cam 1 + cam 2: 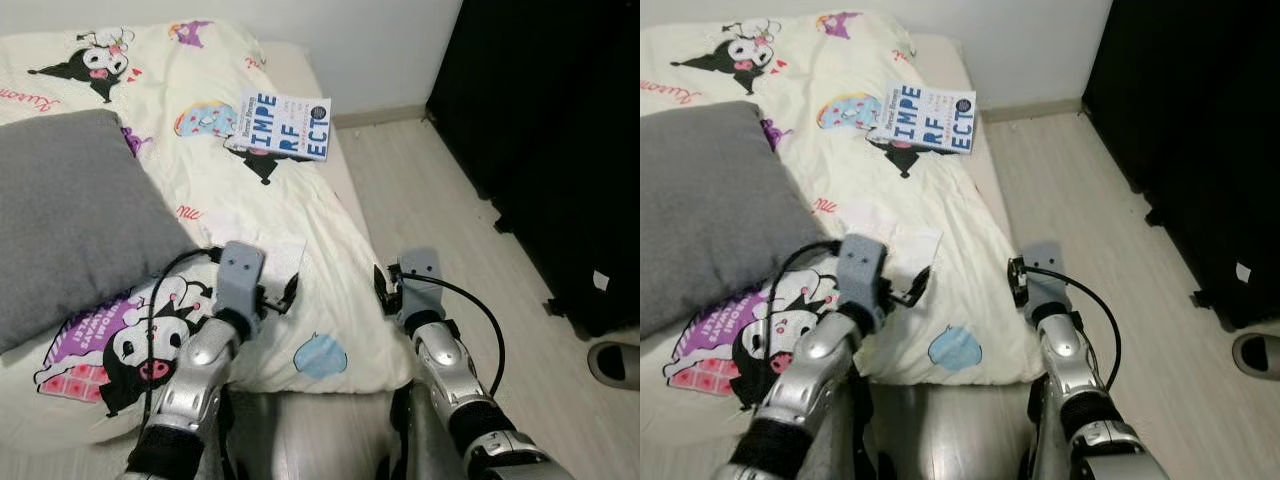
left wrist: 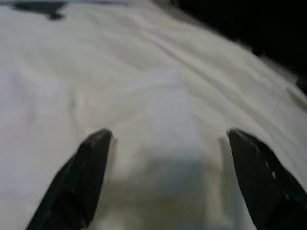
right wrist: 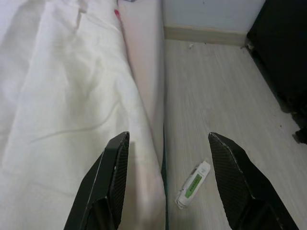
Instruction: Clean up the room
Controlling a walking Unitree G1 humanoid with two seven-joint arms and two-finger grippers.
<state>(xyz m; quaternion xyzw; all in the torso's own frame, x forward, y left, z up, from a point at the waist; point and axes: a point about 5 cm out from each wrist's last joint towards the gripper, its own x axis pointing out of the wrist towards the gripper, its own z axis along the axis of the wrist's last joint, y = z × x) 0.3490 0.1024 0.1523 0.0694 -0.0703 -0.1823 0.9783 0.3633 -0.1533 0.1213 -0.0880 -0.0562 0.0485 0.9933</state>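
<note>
A white sheet of paper [image 1: 277, 255] lies flat on the cartoon-print bedspread [image 1: 210, 170]. My left gripper [image 2: 170, 135] hovers low just in front of it, fingers spread open, with the paper [image 2: 163, 103] between and beyond them. A book with blue letters [image 1: 280, 125] rests farther up the bed near its right edge. My right gripper [image 3: 169, 137] is open over the seam between the bed's edge and the wooden floor. Below it on the floor lies a small white and green stick-shaped object [image 3: 193, 185].
A large grey pillow [image 1: 70, 215] covers the left of the bed. A tall black cabinet [image 1: 560, 130] stands along the right. A slipper [image 1: 614, 362] lies on the light wooden floor [image 1: 430, 190] at the far right. The wall closes the far end.
</note>
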